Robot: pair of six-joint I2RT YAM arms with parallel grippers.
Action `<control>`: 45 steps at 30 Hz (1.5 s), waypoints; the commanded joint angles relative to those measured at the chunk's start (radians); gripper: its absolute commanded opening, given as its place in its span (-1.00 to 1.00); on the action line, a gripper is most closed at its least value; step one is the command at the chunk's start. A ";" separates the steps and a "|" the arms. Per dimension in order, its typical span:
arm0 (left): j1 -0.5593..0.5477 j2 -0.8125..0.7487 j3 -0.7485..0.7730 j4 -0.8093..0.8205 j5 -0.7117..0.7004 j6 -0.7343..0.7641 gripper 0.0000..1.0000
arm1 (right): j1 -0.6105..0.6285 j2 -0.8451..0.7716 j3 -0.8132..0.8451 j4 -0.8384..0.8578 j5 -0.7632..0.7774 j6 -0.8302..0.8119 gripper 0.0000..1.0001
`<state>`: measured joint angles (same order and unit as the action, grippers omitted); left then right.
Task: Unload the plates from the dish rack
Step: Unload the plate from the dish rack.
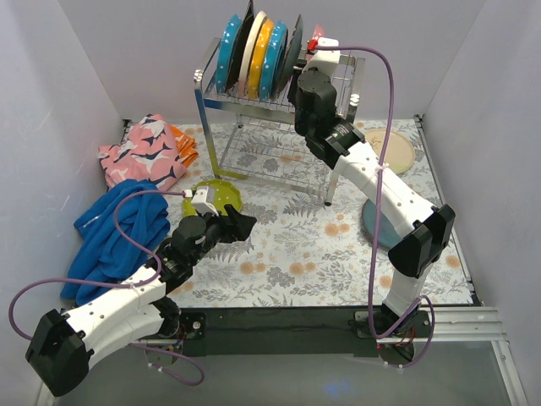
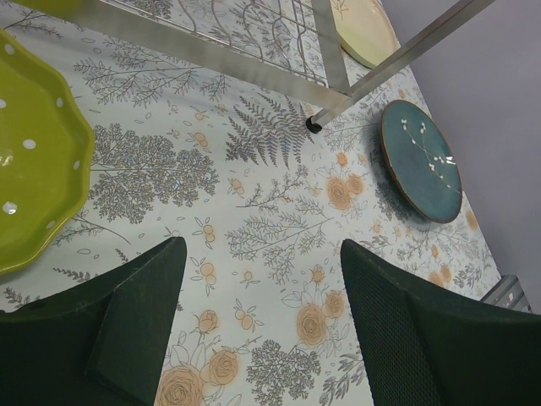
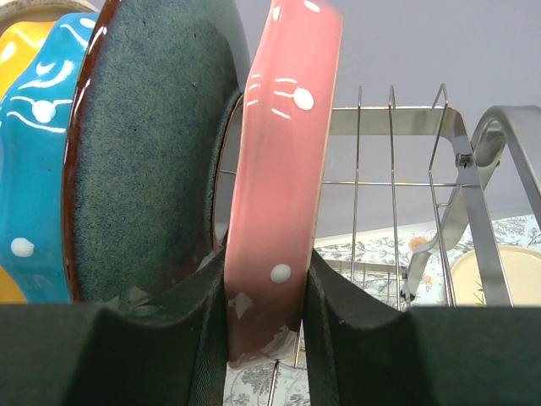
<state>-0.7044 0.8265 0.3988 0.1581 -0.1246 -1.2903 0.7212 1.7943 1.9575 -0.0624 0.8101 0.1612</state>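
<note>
Floral table point(image 1: 296, 254); dish rack point(image 1: 254, 103) holds plates point(image 1: 254, 55); right fingers point(image 3: 330, 313) pinch pink plate point(image 3: 283, 152).

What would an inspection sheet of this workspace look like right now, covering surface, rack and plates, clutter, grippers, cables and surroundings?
Surface: floral tablecloth, lying flat.
Job's things: dish rack holds a row of upright plates; the pink plate at the row's right end is gripped; lime green plate, cream plate and teal plate lie on the cloth.
Clutter: pink patterned cloth and blue cloth, heaped at left.
Grippers: left gripper open, empty, above the cloth; right gripper shut on the pink plate.
Cables: a purple cable runs along each arm, in loose loops.
Surroundings: plain grey walls.
</note>
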 commanded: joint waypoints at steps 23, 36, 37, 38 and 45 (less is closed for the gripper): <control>-0.004 0.011 -0.008 0.008 -0.026 0.009 0.44 | 0.043 -0.104 0.040 0.228 0.027 -0.123 -0.97; -0.004 0.013 -0.006 0.008 -0.018 0.008 0.44 | 0.057 -0.162 -0.002 0.328 0.029 -0.157 -0.97; -0.004 0.008 -0.006 0.008 -0.018 0.008 0.44 | 0.057 -0.162 0.003 0.334 0.028 -0.158 -0.97; -0.004 0.005 -0.006 0.006 -0.017 0.006 0.43 | 0.057 -0.161 0.009 0.337 0.029 -0.158 -0.97; -0.004 -0.001 -0.009 0.009 -0.021 0.008 0.43 | 0.057 -0.182 0.014 0.361 0.026 -0.186 -0.97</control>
<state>-0.7044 0.8421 0.3988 0.1581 -0.1383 -1.2900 0.7601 1.7298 1.9308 0.1207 0.8310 0.0185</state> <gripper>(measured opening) 0.719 0.376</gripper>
